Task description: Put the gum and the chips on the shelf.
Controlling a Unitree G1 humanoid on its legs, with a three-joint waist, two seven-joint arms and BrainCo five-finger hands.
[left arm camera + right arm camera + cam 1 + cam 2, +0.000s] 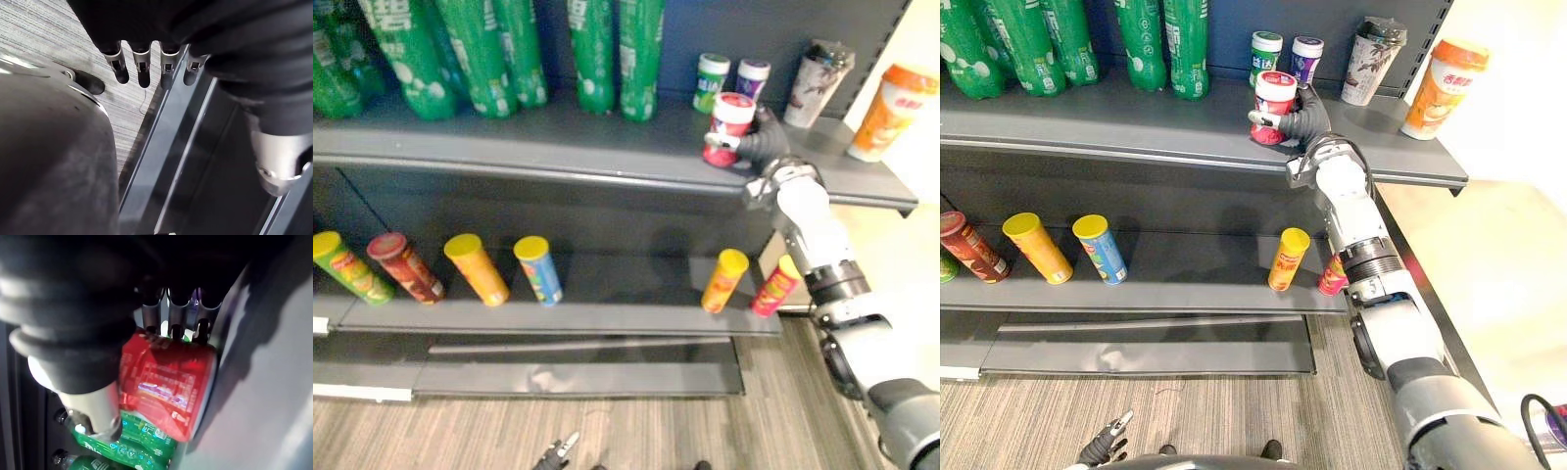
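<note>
A red gum tub with a white lid is at the front of the upper shelf, and my right hand is shut on it from the right. In the right wrist view the fingers curl round the red tub. Whether its base rests on the shelf I cannot tell. Behind it stand a green gum tub and a purple one, both with white lids. On the lower shelf a yellow chips can and a pink one lean beneath my right forearm. My left hand hangs open near the floor.
Green bottles line the back of the upper shelf. A patterned cup and an orange cup stand at its right end. Several more chips cans lean along the lower shelf's left half.
</note>
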